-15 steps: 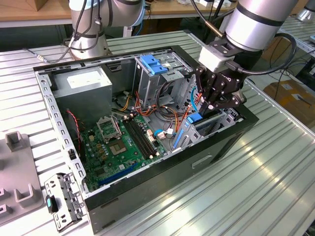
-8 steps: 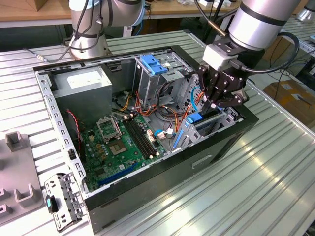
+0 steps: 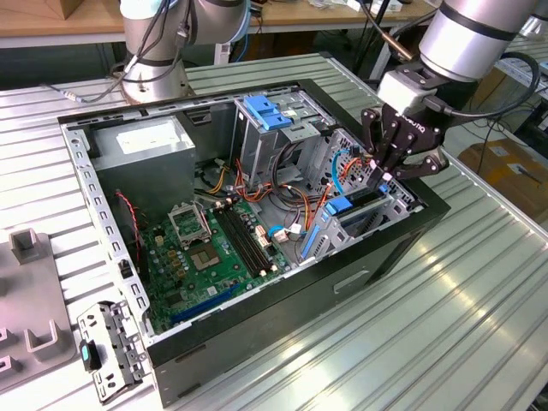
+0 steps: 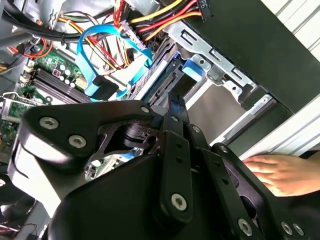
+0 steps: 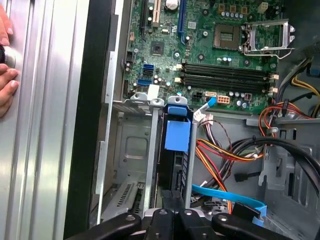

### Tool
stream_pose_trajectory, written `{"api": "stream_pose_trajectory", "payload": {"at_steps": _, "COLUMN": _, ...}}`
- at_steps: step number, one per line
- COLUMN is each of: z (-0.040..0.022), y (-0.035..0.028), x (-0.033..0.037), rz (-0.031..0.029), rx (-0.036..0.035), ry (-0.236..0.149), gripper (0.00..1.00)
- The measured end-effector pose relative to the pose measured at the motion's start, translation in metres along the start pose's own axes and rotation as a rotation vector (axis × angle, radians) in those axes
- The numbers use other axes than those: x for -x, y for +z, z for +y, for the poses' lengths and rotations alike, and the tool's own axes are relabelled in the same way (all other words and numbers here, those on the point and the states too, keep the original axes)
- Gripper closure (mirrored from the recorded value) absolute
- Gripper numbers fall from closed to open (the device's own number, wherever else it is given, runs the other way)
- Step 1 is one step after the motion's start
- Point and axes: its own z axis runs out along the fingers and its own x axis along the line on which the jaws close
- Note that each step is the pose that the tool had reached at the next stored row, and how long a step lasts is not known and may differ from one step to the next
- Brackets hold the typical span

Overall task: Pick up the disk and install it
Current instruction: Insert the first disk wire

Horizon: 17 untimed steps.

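Note:
The disk (image 3: 358, 204) stands on edge in a slot of the drive bay at the front of the open computer case (image 3: 402, 248), on the exterior view's right. Its blue rail end (image 5: 178, 135) and dark edge show in the first wrist view; in the second wrist view the blue end (image 4: 192, 67) sits in the metal bay. My gripper (image 3: 384, 178) hangs right over it, pointing down, its fingers shut together. Its tips (image 4: 175, 100) are at the disk's upper edge (image 5: 172, 175); I cannot tell whether they touch it.
The motherboard (image 3: 214, 248), orange and blue cables (image 3: 342, 167), a grey drive cage with a blue bracket (image 3: 270, 111) and the power supply (image 3: 145, 141) lie inside the case. A person's hand (image 4: 280, 172) rests on the ribbed table (image 3: 479, 308) beside the case.

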Motion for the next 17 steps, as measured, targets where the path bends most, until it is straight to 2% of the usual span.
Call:
{"api": "stream_pose_trajectory", "payload": {"at_steps": 7, "z": -0.0019, "y": -0.0034, "x": -0.0001, "rz": 0.0016, "rx": 0.0038, "ry": -0.047, "gripper": 0.89}}
{"api": "stream_pose_trajectory", "payload": {"at_steps": 14, "z": -0.0171, "y": -0.0040, "x": -0.0007, "rz": 0.0014, "rx": 0.0117, "ry": -0.060, "gripper": 0.89}}
{"api": "stream_pose_trajectory", "payload": {"at_steps": 17, "z": -0.0177, "y": -0.0050, "x": -0.0008, "rz": 0.0048, "rx": 0.0136, "ry": -0.139, "gripper": 0.89}}
